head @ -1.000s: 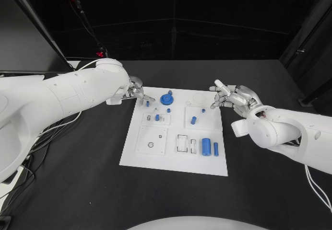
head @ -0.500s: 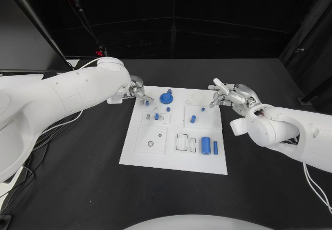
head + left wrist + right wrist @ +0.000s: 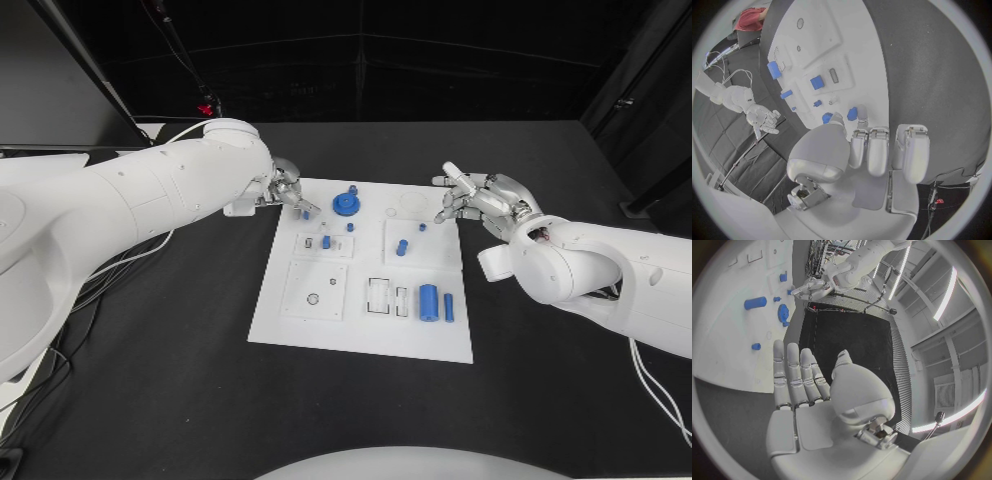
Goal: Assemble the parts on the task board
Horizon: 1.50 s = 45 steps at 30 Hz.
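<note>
The white task board (image 3: 361, 330) lies mid-table. On it are a round blue part (image 3: 346, 205), small blue pegs (image 3: 402, 248), a thick blue cylinder (image 3: 428, 301) and a slim blue bar (image 3: 449, 307). My left hand (image 3: 283, 190) hovers at the board's far left corner. It pinches a small blue peg (image 3: 852, 113) between its thumb and a fingertip (image 3: 861, 127), low over the board (image 3: 817, 50). My right hand (image 3: 483, 198) hangs above the far right corner, fingers spread and holding nothing. In the right wrist view its fingers (image 3: 795, 370) stretch out beside the board's edge.
Black tabletop surrounds the board on all sides. Cables (image 3: 87, 290) trail on the table to the left under my left arm. The near half of the board has recessed slots (image 3: 381, 297) and a square plate with holes (image 3: 317, 292).
The camera has shifted slightly. Both hands stay almost where they were over the board's far corners, and the left hand still holds the small peg.
</note>
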Tool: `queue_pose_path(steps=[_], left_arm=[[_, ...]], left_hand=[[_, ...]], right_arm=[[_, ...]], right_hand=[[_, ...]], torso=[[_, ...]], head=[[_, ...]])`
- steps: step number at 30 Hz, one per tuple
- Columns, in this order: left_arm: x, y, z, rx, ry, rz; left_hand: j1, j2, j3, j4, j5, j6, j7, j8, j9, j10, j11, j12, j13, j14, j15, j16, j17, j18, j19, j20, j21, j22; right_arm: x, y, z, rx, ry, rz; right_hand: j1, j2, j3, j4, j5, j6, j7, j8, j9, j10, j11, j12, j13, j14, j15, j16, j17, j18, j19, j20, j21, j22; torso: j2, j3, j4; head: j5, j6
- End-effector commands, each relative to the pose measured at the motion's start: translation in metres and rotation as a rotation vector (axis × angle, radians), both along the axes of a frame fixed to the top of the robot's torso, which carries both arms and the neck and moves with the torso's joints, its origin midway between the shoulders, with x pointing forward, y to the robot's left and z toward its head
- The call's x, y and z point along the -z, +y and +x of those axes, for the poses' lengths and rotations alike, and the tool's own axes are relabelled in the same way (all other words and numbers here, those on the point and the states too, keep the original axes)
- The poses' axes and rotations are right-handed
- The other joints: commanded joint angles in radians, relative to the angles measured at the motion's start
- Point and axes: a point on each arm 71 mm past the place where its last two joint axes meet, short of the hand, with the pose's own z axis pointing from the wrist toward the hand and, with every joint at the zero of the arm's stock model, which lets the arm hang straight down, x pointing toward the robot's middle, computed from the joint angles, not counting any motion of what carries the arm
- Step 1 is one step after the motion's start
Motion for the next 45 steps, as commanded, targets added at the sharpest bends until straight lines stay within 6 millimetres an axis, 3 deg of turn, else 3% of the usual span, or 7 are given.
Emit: queue_pose_path(steps=[1, 19, 26, 33, 36, 45], left_arm=[[-0.0002, -0.0013, -0.0002, 0.008, 0.01, 0.005], [0.0009, -0.0007, 0.0013, -0.003, 0.007, 0.008], [0.0008, -0.0004, 0.0017, -0.009, 0.003, 0.01], [0.0006, 0.0001, 0.0022, -0.012, -0.002, 0.008], [0.0007, -0.0002, 0.0022, -0.011, -0.002, 0.008], [0.0016, -0.0025, 0.0016, -0.005, 0.003, 0.009]], left_hand=[[0.002, 0.002, -0.003, 0.001, 0.003, 0.006, -0.001, -0.005, -0.001, 0.105, -0.006, -0.002, 0.26, 0.107, 0.0, 0.001, 0.263, -0.007, 0.104, 0.004, 0.003, 0.263], [-0.014, 0.024, -0.013, 0.001, -0.01, 0.012, -0.002, -0.006, -0.005, 0.105, -0.006, -0.002, 0.26, 0.107, 0.001, 0.001, 0.263, -0.007, 0.104, 0.004, 0.003, 0.263], [-0.015, 0.048, -0.009, 0.0, -0.009, 0.016, -0.003, -0.007, -0.007, 0.105, -0.008, -0.002, 0.26, 0.107, 0.001, 0.001, 0.263, -0.007, 0.104, 0.004, 0.003, 0.263], [0.022, 0.067, 0.004, -0.001, 0.047, 0.02, -0.007, -0.012, -0.011, 0.105, -0.011, -0.002, 0.26, 0.107, 0.0, 0.001, 0.263, -0.007, 0.104, 0.003, 0.003, 0.263], [0.05, 0.063, 0.011, -0.002, 0.096, 0.02, -0.009, -0.017, -0.015, 0.105, -0.013, -0.002, 0.26, 0.107, -0.002, 0.001, 0.263, -0.007, 0.104, 0.002, 0.003, 0.263], [0.062, 0.058, 0.012, -0.002, 0.104, 0.02, -0.009, -0.019, -0.016, 0.105, -0.013, -0.002, 0.26, 0.107, -0.002, 0.001, 0.263, -0.007, 0.104, 0.002, 0.003, 0.263]], right_arm=[[-0.0017, 0.0016, 0.0001, -0.008, -0.01, 0.006], [-0.0014, 0.0021, 0.0006, -0.008, -0.009, 0.005], [-0.0013, 0.0023, 0.0009, -0.008, -0.009, 0.005], [-0.0014, 0.0023, 0.0006, -0.007, -0.009, 0.005], [-0.0014, 0.0025, 0.0006, -0.007, -0.009, 0.005], [-0.0014, 0.0025, 0.0005, -0.008, -0.009, 0.006]], right_hand=[[0.004, 0.005, 0.001, 0.0, 0.005, -0.009, 0.028, 0.007, -0.001, -0.008, 0.001, 0.004, -0.001, -0.009, -0.001, 0.003, -0.001, 0.009, 0.003, 0.006, -0.006, -0.001], [0.004, 0.005, 0.001, 0.0, 0.005, -0.009, 0.028, 0.007, -0.001, -0.008, 0.001, 0.004, -0.001, -0.009, -0.001, 0.003, -0.001, 0.009, 0.003, 0.006, -0.006, -0.001], [0.004, 0.005, 0.001, 0.0, 0.005, -0.009, 0.029, 0.008, -0.001, -0.008, 0.001, 0.005, -0.002, -0.009, -0.001, 0.004, -0.002, 0.009, 0.003, 0.006, -0.006, -0.002], [0.006, 0.004, 0.001, 0.0, 0.006, -0.01, 0.029, 0.009, -0.002, -0.009, 0.001, 0.006, -0.004, -0.01, -0.001, 0.006, -0.004, 0.009, 0.003, 0.006, -0.006, -0.002], [0.006, 0.004, 0.001, 0.0, 0.006, -0.01, 0.029, 0.009, -0.002, -0.009, 0.001, 0.006, -0.004, -0.01, -0.001, 0.006, -0.004, 0.009, 0.003, 0.006, -0.006, -0.002], [0.007, 0.004, 0.001, 0.0, 0.007, -0.01, 0.029, 0.01, -0.002, -0.009, 0.001, 0.007, -0.004, -0.01, -0.001, 0.006, -0.004, 0.009, 0.003, 0.006, -0.006, -0.002]], torso=[[0.0, 0.0001, -0.0013], [0.0, 0.0001, 0.0009], [0.0, -0.0002, 0.0013], [0.001, 0.0, -0.0003], [0.001, 0.0001, -0.001], [0.001, 0.0, 0.0001]], head=[[-0.001, -0.001], [-0.005, -0.003], [-0.003, -0.004], [-0.003, -0.005], [-0.003, -0.005], [-0.005, -0.008]])
